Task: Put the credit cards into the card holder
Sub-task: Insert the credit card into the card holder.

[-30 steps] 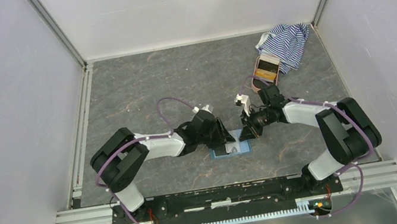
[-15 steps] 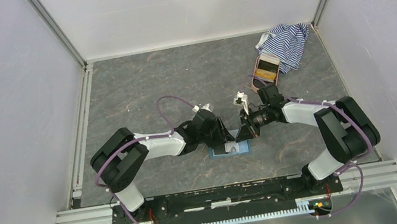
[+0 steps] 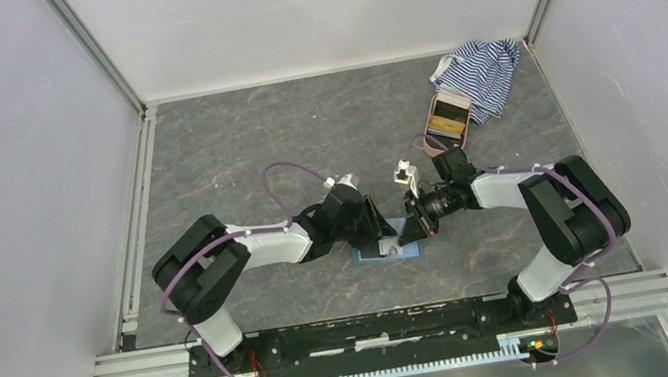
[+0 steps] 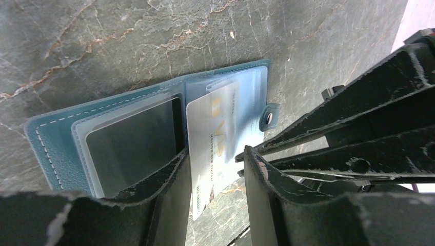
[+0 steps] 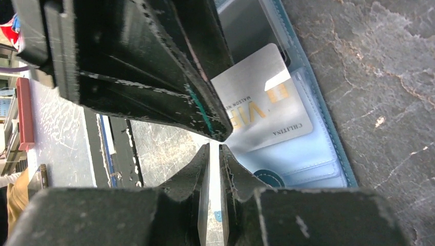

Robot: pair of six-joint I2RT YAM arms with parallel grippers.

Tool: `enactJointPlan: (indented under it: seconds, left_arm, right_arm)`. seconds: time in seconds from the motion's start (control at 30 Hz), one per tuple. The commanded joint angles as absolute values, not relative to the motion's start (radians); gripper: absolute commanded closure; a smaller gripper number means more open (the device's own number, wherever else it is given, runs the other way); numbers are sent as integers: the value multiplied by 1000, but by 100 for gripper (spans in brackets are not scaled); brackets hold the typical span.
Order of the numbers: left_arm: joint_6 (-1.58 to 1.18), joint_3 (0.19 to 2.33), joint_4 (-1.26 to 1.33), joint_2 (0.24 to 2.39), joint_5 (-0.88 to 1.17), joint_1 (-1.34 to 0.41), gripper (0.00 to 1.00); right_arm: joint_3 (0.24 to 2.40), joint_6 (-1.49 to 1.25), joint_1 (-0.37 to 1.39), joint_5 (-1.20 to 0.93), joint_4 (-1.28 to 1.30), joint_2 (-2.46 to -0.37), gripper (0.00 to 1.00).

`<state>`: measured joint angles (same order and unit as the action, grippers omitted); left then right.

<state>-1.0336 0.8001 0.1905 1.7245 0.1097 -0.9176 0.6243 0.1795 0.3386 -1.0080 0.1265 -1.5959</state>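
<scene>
the card holder (image 4: 47,139) lies open and flat on the desk (image 3: 232,144), near the 6 o'clock edge, between the two arms. a dark grey card (image 4: 133,148) sits in one clear pocket. a pale card (image 4: 215,128) with gold letters is partly in the next pocket and sticks out. the left gripper (image 4: 216,154) is half wide and holds nothing, one finger on each side of the pale card. the right gripper (image 5: 215,148), at the holder's 3 o'clock, is almost closed, tips at that card's edge; i cannot tell if it pinches it
</scene>
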Motion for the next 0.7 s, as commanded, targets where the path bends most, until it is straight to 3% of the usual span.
enactJointPlan:
  seconds: [0.0, 0.67]
  left_arm:
    - [-1098, 777, 277, 1720, 124, -919, 52]
    - [-1013, 812, 147, 1654, 65, -917, 49]
  right_arm:
    - [614, 157, 341, -974, 83, -1620, 83]
    - [618, 160, 337, -919, 104, -1648, 84]
